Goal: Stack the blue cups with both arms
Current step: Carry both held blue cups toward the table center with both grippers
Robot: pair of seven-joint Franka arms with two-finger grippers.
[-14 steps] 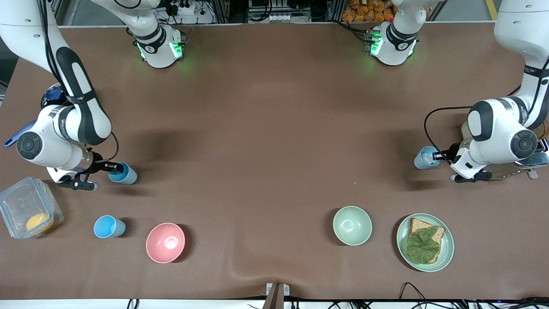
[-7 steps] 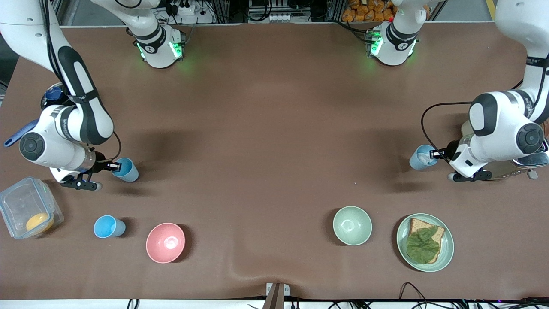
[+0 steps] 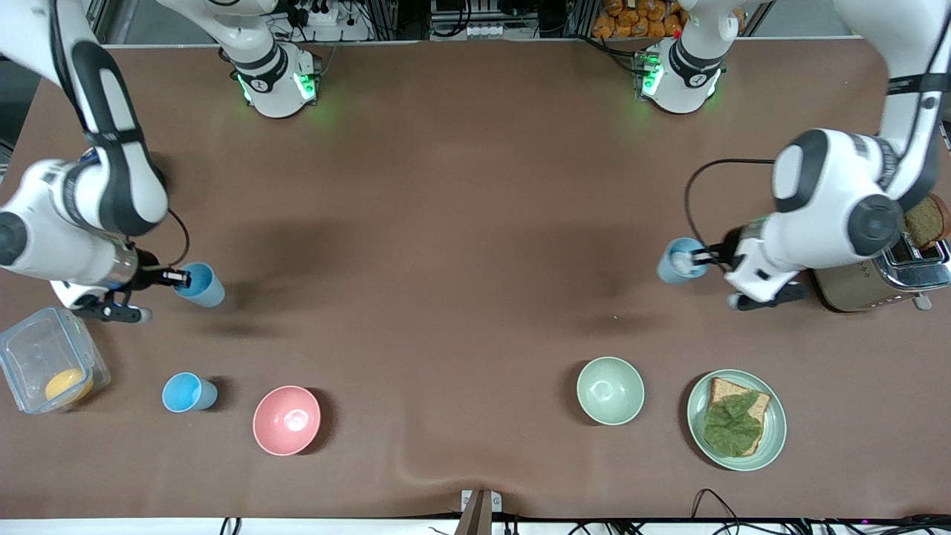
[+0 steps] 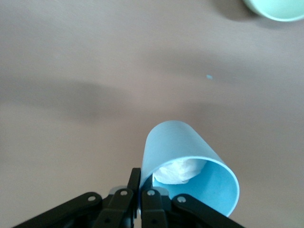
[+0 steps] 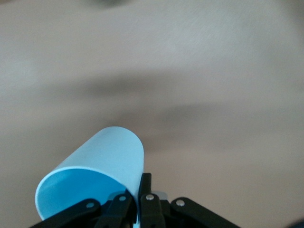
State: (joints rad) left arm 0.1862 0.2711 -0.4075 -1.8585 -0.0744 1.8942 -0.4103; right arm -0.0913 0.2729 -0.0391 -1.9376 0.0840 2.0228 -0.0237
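Observation:
My left gripper (image 3: 702, 258) is shut on the rim of a pale blue cup (image 3: 677, 262) and holds it tilted on its side above the table, beside the toaster. In the left wrist view the fingers (image 4: 135, 176) pinch the cup's wall (image 4: 175, 142), and something white and crumpled lies inside it. My right gripper (image 3: 180, 279) is shut on the rim of the second pale blue cup (image 3: 202, 284), also tilted and held above the table near the right arm's end. The right wrist view shows this cup (image 5: 99, 166) empty, its wall pinched in the gripper (image 5: 141, 183).
A brighter sky-blue cup (image 3: 187, 392) and a pink bowl (image 3: 287, 420) stand near the front camera. So do a green bowl (image 3: 610, 390) and a plate (image 3: 695, 407) with bread and lettuce. A clear box (image 3: 30, 349) holds an orange thing. A toaster (image 3: 877, 282) stands at the left arm's end.
The left gripper has risen and carried its cup toward the table's middle. The right gripper has risen with its cup and shifted a little toward the right arm's end.

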